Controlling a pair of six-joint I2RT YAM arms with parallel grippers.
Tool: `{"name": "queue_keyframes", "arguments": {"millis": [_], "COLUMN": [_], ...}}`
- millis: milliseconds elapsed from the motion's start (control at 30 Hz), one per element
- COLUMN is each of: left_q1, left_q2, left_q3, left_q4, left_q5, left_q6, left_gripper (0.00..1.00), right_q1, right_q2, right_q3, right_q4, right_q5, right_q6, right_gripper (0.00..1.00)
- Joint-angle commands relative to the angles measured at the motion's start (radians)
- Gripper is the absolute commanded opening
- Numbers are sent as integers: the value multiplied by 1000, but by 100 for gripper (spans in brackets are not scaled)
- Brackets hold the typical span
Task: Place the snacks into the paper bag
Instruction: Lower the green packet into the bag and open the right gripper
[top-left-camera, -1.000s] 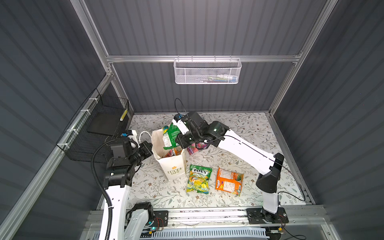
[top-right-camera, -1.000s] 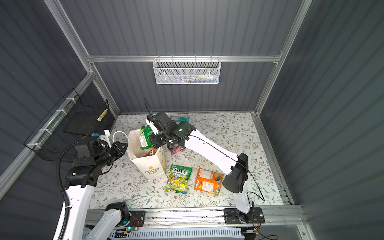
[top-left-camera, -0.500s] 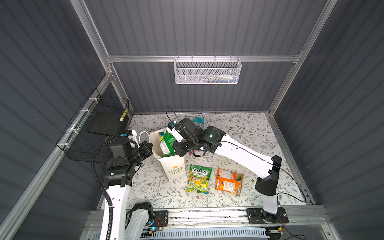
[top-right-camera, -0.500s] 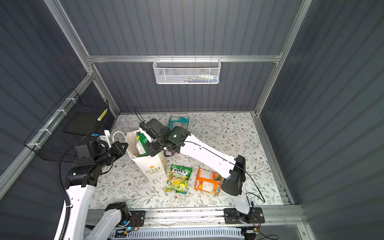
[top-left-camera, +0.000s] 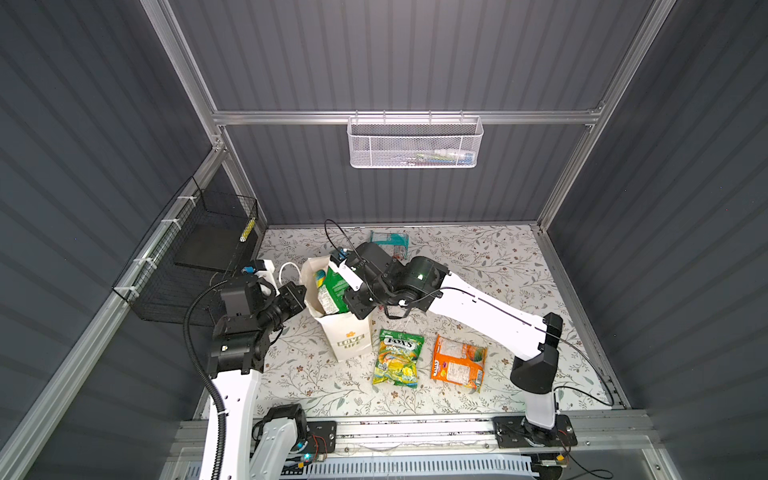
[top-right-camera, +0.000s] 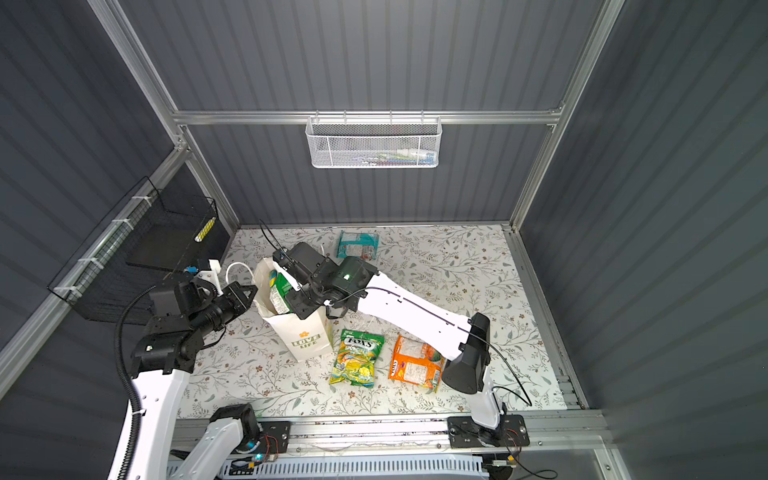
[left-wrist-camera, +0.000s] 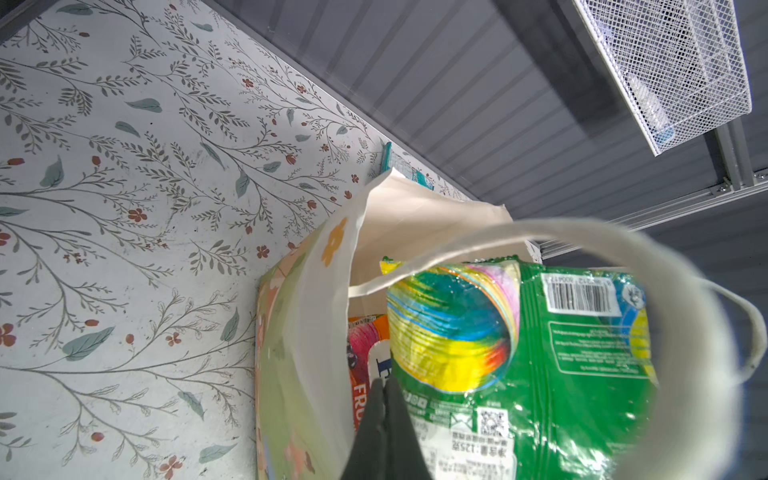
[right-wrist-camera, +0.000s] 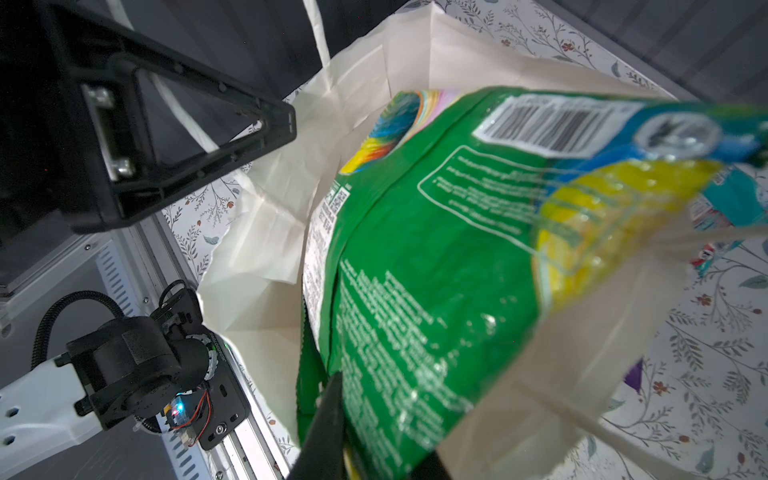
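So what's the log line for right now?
left fingers: shut on paper bag rim | right fingers: shut on green packet, partly in bag | on table: yellow packet, orange packet, teal packet

Glossy, crinkled plastic film on the green snack packet (left-wrist-camera: 540, 395); same shiny film on the yellow-green packet (top-left-camera: 398, 357) and orange packet (top-left-camera: 457, 361) beside the paper bag (top-left-camera: 349, 336). Matt, creased cream paper for the bag itself. White metal mesh for the wall basket (top-left-camera: 415, 143).
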Motion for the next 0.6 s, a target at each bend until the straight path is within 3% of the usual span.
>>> {"name": "queue_keyframes", "arguments": {"millis": [0,133,267,567], "left_q1": [7,7,8,8], "left_q2": [-11,-13,-12,-15], "left_q3": [-7,-8,-8,-10], "left_q4": [6,8,7,9], "left_q5": [23,26,26,26], "left_q6": [-9,-9,-9,-11], "left_gripper": [0,0,0,0], "right_q1": [-22,-30,-31,-30], "right_q2": [32,61,60,-34], "right_q3": [64,110,120,99], "right_q4": [-8,-38,-41,-32], "right_q5": [-37,-54,-49,-24], "right_q6": [-2,-2,1,-2], "right_gripper": [5,12,37,49]}}
